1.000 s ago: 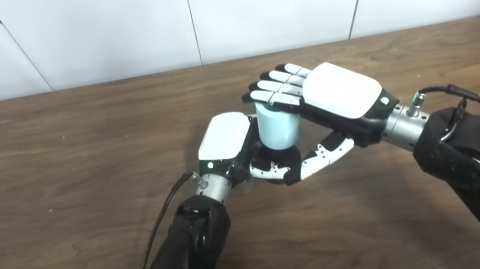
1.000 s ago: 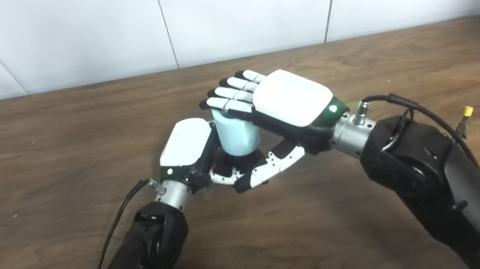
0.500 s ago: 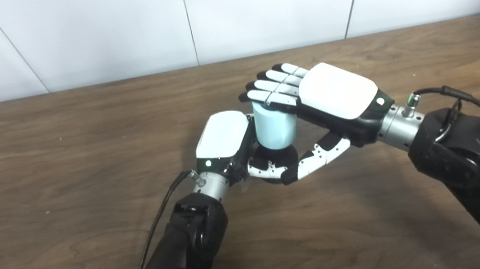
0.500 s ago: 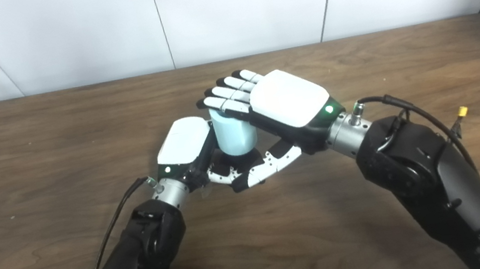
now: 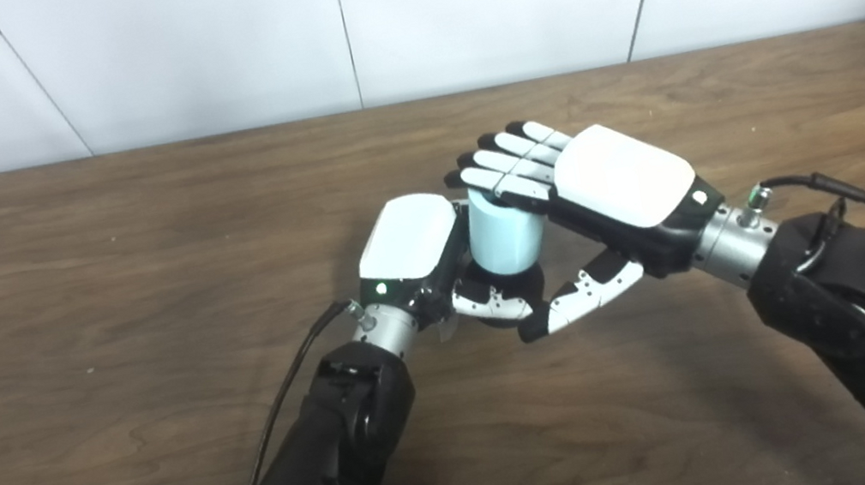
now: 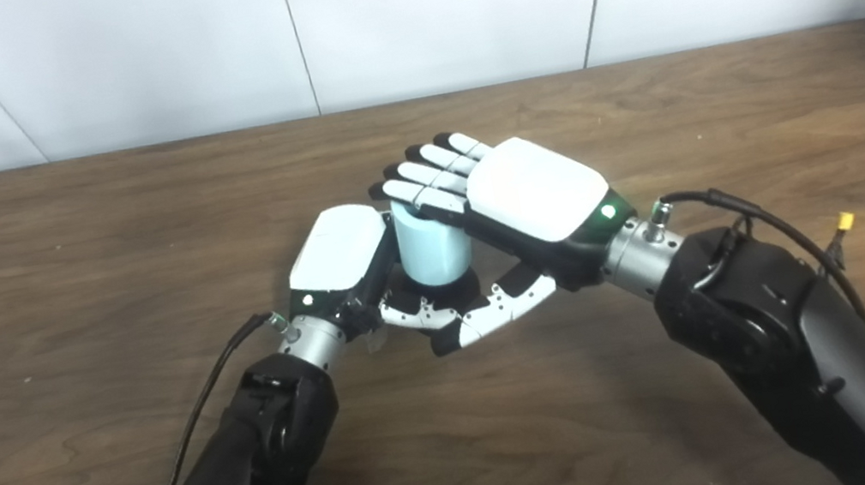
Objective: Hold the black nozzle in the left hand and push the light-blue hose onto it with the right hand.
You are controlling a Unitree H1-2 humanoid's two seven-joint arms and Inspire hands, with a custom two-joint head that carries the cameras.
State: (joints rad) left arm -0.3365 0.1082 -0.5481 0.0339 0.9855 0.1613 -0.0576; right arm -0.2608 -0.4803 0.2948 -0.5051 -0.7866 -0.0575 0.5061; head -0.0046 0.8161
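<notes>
Left eye view: mid-bench point(image 5: 98, 269), left hand point(image 5: 408, 251) clamped on the black nozzle point(image 5: 498, 301); the upright hose point(image 5: 507, 235) sits on it. Right hand point(image 5: 606, 185) lies flat on the hose top, fingers point(image 5: 507, 165) straight.

Right eye view: bare bench surrounds both hands; all edges well apart.

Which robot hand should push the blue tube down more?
The right hand, I think. Its flat fingers lie across the top of the light-blue hose, well placed to press down. The left hand is wrapped around the black nozzle underneath, so it should just hold steady.
</notes>
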